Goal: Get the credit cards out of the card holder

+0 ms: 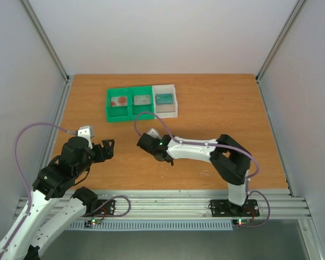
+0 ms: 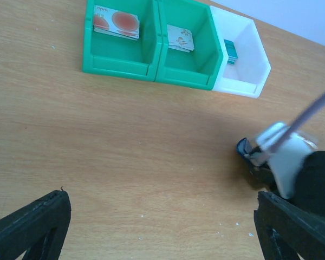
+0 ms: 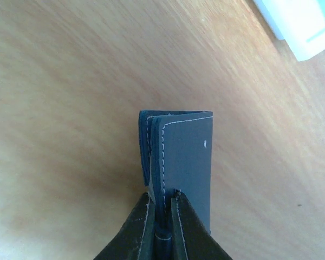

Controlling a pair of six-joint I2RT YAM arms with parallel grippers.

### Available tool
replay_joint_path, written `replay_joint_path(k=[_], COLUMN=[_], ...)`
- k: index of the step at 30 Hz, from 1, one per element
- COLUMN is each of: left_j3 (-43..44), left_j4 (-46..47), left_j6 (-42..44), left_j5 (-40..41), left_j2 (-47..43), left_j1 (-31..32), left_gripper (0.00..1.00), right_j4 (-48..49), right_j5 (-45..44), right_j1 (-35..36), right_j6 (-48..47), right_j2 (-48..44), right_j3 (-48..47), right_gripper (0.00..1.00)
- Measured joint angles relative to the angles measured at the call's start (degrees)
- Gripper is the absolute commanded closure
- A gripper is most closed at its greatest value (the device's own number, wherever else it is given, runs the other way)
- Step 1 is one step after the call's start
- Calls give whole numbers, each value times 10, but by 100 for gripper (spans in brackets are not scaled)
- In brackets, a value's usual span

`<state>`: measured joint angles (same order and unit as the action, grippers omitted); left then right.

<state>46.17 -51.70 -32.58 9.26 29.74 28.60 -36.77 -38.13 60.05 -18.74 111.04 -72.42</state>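
The card holder (image 3: 187, 157), dark blue-grey with white stitching, stands on edge in my right gripper (image 3: 162, 201), which is shut on its lower edge just above the table. From the left wrist view only its dark end (image 2: 242, 147) shows under that gripper. My right gripper (image 1: 149, 142) sits mid-table. No card shows in the holder's pockets. One credit card (image 2: 116, 21) with red blotches lies in the left green compartment (image 1: 118, 101). My left gripper (image 2: 162, 214) hangs open over bare wood, left of the holder (image 1: 105, 149).
A green two-compartment tray (image 2: 119, 69) with a white bin (image 2: 244, 86) joined on its right stands at the back of the table. The middle compartment holds a pale card (image 2: 180, 39); the white bin holds a teal item (image 2: 230, 50). Metal rails run along the near edge.
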Motion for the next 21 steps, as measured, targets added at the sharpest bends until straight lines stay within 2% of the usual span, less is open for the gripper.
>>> replay_joint_path(k=[5,10,16,21], left_j3=[0,0,-7,-25], left_j4=[0,5,27,47], left_j6=[0,-2,-4,-7], left_j5=[-10,-41,-94,-139], left_j2=[15,40,83,119], left_j1=[0,0,0,0], left_gripper=[9,14,16,19], right_j4=[-17,14,102,212], right_j5=[116,263,436,560], right_j1=[0,0,-22,-93], right_j6=[62,139,231,299], right_j2=[-106,-196,-196,-183], right_j3=[15,44,112,183], right_gripper=[99,99,98,91])
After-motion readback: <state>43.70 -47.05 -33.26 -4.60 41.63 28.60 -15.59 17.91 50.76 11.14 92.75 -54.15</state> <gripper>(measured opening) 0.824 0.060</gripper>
